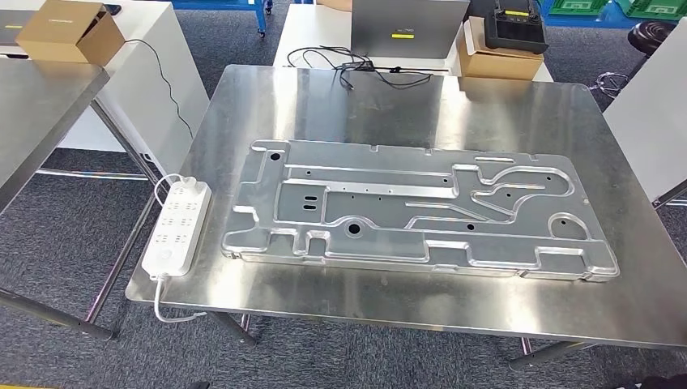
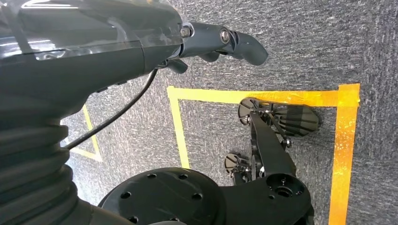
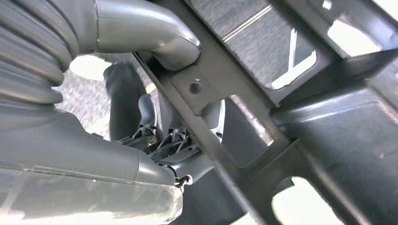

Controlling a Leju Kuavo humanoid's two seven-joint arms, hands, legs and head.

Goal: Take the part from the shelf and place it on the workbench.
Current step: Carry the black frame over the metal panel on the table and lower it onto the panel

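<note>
In the right wrist view my right hand (image 3: 155, 93) grips a flat, dark-looking metal part (image 3: 328, 131) with several cut-outs and a small hole. The thumb (image 3: 155, 33) presses on one face at the part's edge, and the darker fingers (image 3: 145, 112) lie on the other face. The steel workbench (image 1: 405, 97) stands straight ahead in the head view. A large silver stamped panel (image 1: 421, 211) lies flat on it. My left hand (image 2: 220, 42) hangs over grey carpet with its thumb stretched out and nothing in it.
A white power strip (image 1: 177, 227) sits on the workbench's left edge, its cord hanging off. Behind the bench are a laptop (image 1: 409, 28), black cables (image 1: 356, 65) and a cardboard box (image 1: 498, 61). Another steel table (image 1: 40, 113) stands at the left. Yellow tape (image 2: 345, 140) marks the floor.
</note>
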